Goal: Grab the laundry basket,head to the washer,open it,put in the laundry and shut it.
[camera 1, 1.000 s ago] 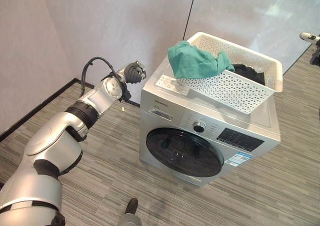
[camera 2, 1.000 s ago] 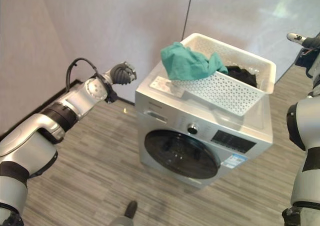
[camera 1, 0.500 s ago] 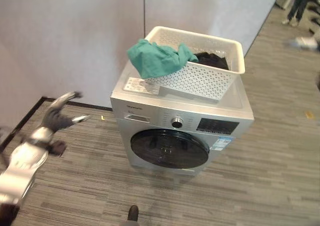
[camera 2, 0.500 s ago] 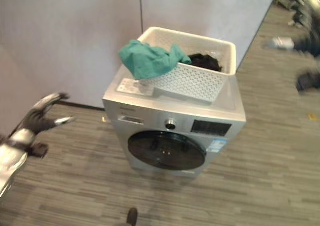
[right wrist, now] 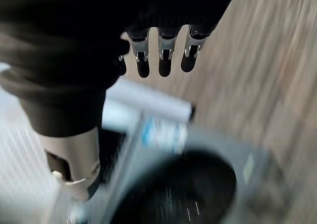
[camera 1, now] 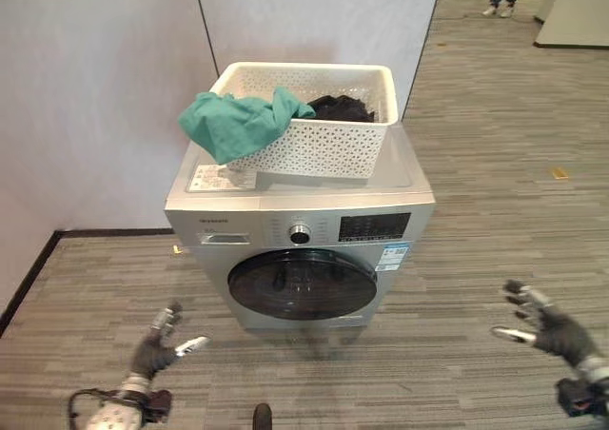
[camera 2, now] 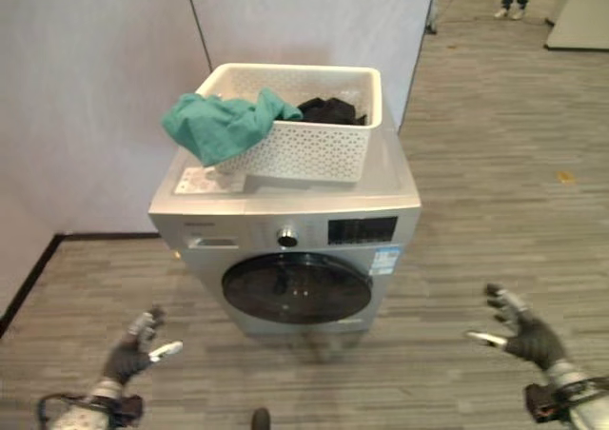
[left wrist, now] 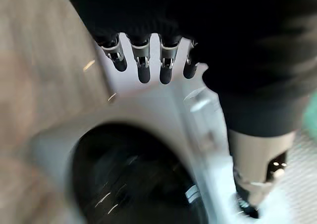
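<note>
Laundry basket (camera 1: pixel 314 126) is sitting atop the washer (camera 1: pixel 300 249), a teal cloth (camera 1: pixel 233 126) draping over its rim, door (camera 1: pixel 303 284) closed. Left hand (camera 1: pixel 157 349) and right hand (camera 1: pixel 547 327) are hovering low, well apart from it. Each wrist view is showing straight, released fingers (left wrist: pixel 143 68) facing the door. Opening it well likely means reaching for the door's edge first.
</note>
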